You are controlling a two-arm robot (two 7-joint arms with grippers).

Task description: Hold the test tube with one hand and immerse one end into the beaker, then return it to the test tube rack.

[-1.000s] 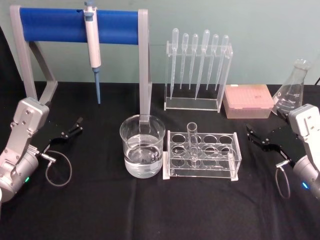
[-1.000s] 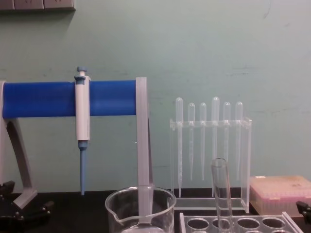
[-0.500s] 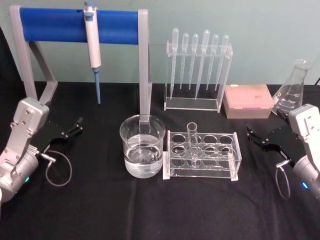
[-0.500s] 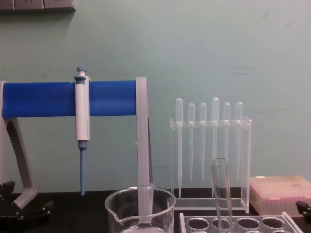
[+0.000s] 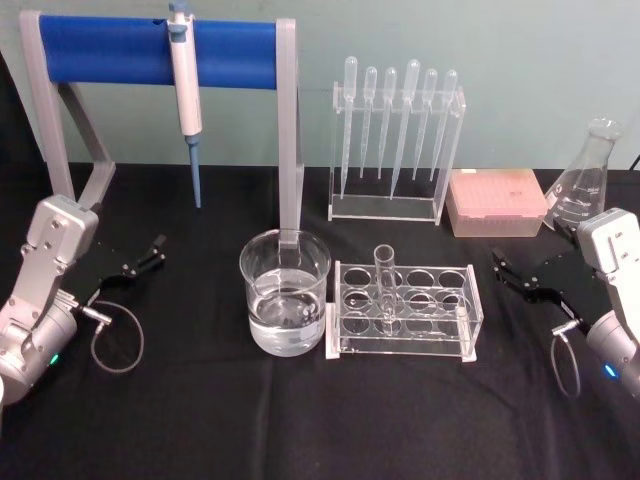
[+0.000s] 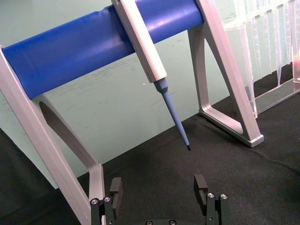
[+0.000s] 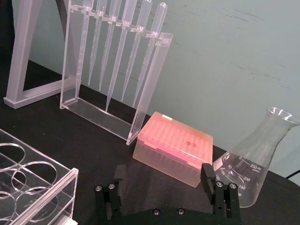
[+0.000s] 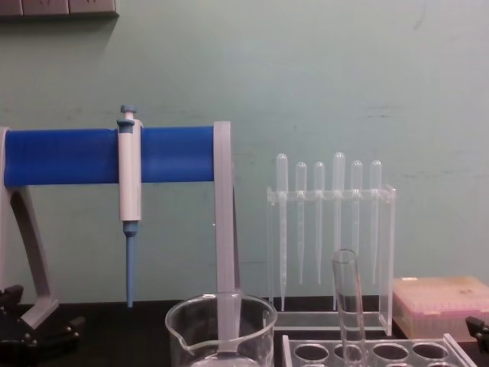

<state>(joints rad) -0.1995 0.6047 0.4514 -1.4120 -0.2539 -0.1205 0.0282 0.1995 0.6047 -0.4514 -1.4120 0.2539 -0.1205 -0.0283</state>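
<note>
Head view: left gripper and right gripper gape empty; a skewed pinch could tip the test tube toward the beaker at 9 o'clock.

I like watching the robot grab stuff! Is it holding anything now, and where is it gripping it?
Nothing is held. The left gripper and the right gripper are both open and empty, and the test tube stands upright in its rack, untouched.

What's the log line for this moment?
test tube: upright in rack | beaker: liquid inside, beside rack | left gripper: jaws open, parked left | right gripper: jaws open, parked right
</note>
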